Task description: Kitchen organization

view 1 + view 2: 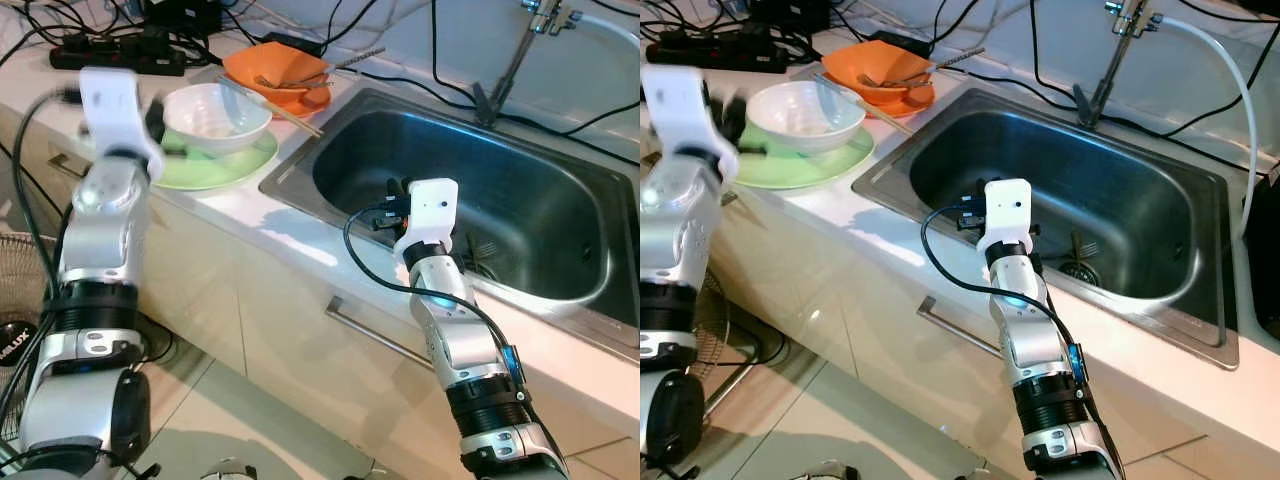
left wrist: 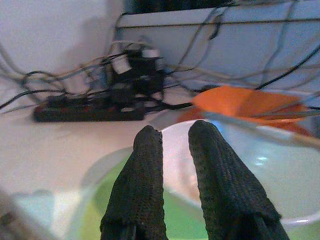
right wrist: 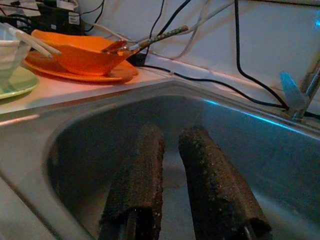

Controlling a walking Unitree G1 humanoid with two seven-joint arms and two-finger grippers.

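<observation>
Two stacked dish sets are seen on the surface: a white bowl on a green plate, and an orange bowl beyond. The left gripper, fingers slightly parted and holding nothing, is raised at the white bowl's rim, perhaps touching. The right gripper, fingers likewise parted and empty, is held above the steel sink.

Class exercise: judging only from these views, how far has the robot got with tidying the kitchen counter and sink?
Early. Nothing looks moved yet: the white bowl sits on the green plate, the orange bowl on its orange plate, both on the counter. The left gripper, empty, nears the white bowl; the right gripper hangs empty above the sink.
</observation>
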